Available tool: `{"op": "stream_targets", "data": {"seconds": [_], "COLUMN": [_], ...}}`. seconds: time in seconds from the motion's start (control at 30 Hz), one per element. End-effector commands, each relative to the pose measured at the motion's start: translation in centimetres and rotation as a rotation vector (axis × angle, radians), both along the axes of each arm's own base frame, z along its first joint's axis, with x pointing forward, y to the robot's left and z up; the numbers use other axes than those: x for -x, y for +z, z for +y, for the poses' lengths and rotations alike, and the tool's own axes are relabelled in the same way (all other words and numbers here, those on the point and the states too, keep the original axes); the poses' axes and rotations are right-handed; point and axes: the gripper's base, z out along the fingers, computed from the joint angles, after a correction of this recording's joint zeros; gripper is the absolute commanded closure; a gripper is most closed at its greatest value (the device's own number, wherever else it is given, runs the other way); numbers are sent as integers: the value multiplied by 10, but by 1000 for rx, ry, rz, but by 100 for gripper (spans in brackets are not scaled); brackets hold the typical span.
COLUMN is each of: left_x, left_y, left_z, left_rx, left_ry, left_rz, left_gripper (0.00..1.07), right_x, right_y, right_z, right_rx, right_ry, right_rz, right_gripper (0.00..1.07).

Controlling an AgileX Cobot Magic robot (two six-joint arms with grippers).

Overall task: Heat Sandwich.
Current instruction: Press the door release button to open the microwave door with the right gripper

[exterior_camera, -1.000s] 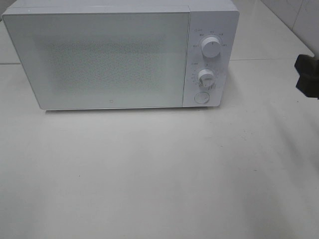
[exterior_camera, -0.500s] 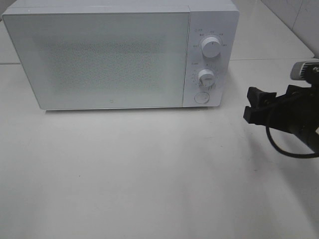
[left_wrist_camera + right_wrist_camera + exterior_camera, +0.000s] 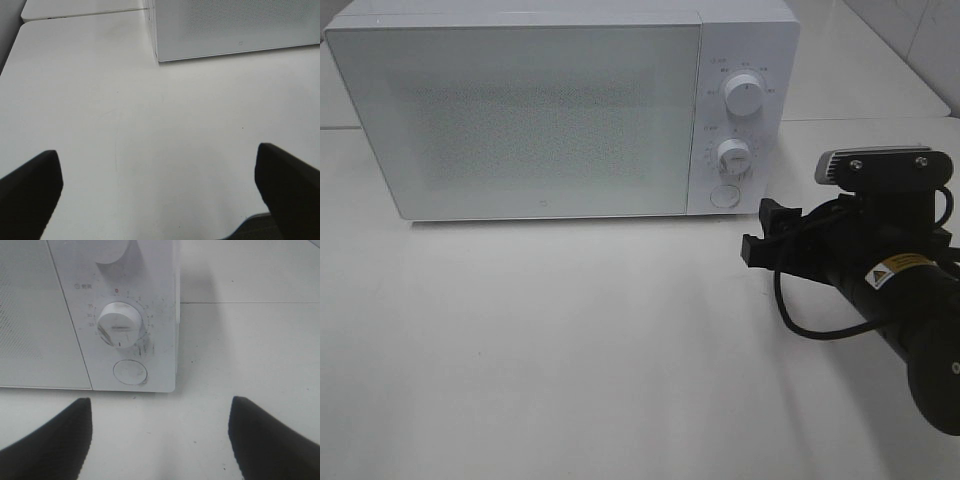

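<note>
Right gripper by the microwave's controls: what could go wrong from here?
1. The open right gripper faces the round button, which sits close under the lower dial; a slightly off push could hit the dial instead.
2. A hard press might slide the microwave on the smooth table.
3. The door is shut and no sandwich shows in any view; the microwave might be run empty.

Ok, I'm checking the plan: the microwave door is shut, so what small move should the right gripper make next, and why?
Probably ease the right gripper forward to the round button below the lower dial. The gripper is open, empty and short of the microwave panel, facing that button, which likely releases the door.
</note>
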Motion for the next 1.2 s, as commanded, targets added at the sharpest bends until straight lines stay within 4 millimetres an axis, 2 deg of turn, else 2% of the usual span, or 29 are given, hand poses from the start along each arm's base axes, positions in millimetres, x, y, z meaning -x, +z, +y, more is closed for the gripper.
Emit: {"op": "stream_targets", "data": {"seconds": [0.03,0.27,0.37,0.47,0.53,0.6,0.63,0.73,0.83,0.87,0.97,1.07,1.1,1.2], "left_x": [1,1,1,1,1,1,1,1,1,1,1,1,1,1], "left_y": [1,1,1,1,1,1,1,1,1,1,1,1,1,1], "left_z": [0,0,0,0,0,0,0,0,0,0,0,0,0,0], "left_rx": [7,7,7,7,7,7,7,7,7,7,7,7,7,7], "left_ry": [-8,-8,-8,-8,-8,-8,-8,-8,-8,-8,-8,-8,-8,-8], "left_rz": [-15,-15,-15,-15,-15,-15,-15,-15,-15,-15,-15,-15,-15,-15], "left_gripper": [6,6,6,6,6,6,6,6,6,6,6,6,6,6], "right_x": [-2,-4,-5,-5,-5,-4,-4,-4,-4,-4,-4,-4,-4,-4], "right_y": [5,7,8,8,8,7,7,7,7,7,7,6,6,5], "right_z": [11,29,31,30,29,29,29,29,29,29,29,29,29,30], "right_rx": [30,7,-6,-96,-194,-386,-386,-649,-759,-870,-964,-1148,-1148,-1295], "right_ry": [-3,-22,-22,-56,-102,-168,-168,-252,-288,-323,-353,-415,-415,-468], "right_rz": [-10,36,33,43,56,77,77,101,111,120,126,149,149,171], "right_gripper": [33,33,33,33,33,33,33,33,33,33,33,35,35,40]}}
